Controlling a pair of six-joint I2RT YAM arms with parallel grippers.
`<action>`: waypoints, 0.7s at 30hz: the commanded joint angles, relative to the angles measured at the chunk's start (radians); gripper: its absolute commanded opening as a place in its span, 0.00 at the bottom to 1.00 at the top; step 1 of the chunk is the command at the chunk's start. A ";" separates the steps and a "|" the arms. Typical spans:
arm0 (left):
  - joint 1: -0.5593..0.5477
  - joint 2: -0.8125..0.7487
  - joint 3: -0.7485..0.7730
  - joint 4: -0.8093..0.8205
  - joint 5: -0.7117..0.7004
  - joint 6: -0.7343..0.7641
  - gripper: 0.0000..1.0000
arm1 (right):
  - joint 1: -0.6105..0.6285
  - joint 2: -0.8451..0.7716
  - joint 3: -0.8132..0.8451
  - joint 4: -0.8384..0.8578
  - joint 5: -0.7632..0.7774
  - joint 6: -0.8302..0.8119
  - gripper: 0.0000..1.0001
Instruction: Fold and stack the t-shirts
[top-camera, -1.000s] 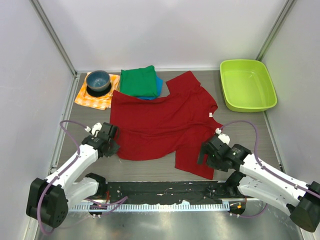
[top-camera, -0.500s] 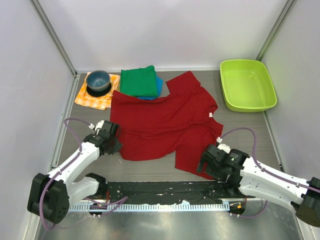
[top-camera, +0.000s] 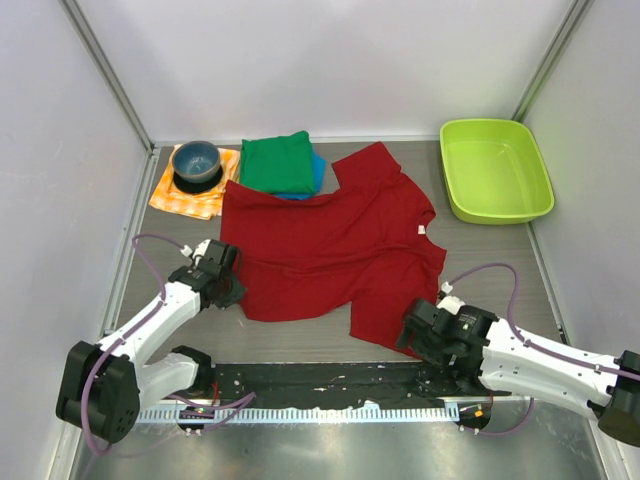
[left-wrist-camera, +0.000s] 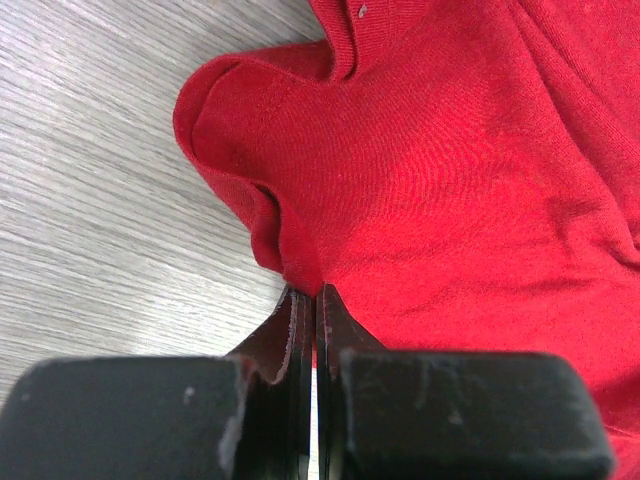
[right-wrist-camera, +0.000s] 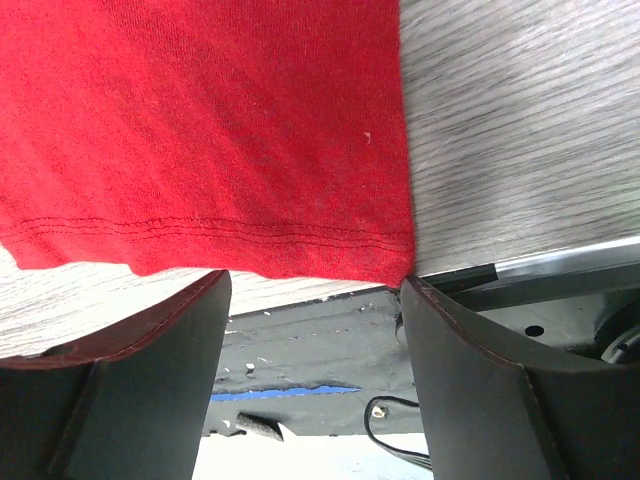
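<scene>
Gripping the left edge of the dark red t-shirt (top-camera: 320, 250), the left gripper (left-wrist-camera: 315, 297) is clamped; the right gripper (right-wrist-camera: 312, 290), jaws apart astride its hem corner, should bite deep before lifting.

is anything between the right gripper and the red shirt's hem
Nothing visible. The right gripper has its jaws open right at the hem corner of the dark red t-shirt, with only bare table beside it.

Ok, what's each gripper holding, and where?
Left gripper pinches the red t-shirt at an edge fold. Right gripper holds nothing, open at its hem corner.
</scene>
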 joint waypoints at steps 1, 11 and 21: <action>0.000 0.008 0.037 0.026 0.005 0.014 0.00 | 0.011 0.012 -0.029 0.044 0.074 0.070 0.74; 0.000 -0.001 0.048 0.000 -0.021 0.018 0.00 | 0.017 0.049 -0.012 0.051 0.117 0.074 0.47; 0.000 0.011 0.062 0.002 -0.014 0.032 0.00 | 0.019 0.105 0.028 0.059 0.186 0.025 0.01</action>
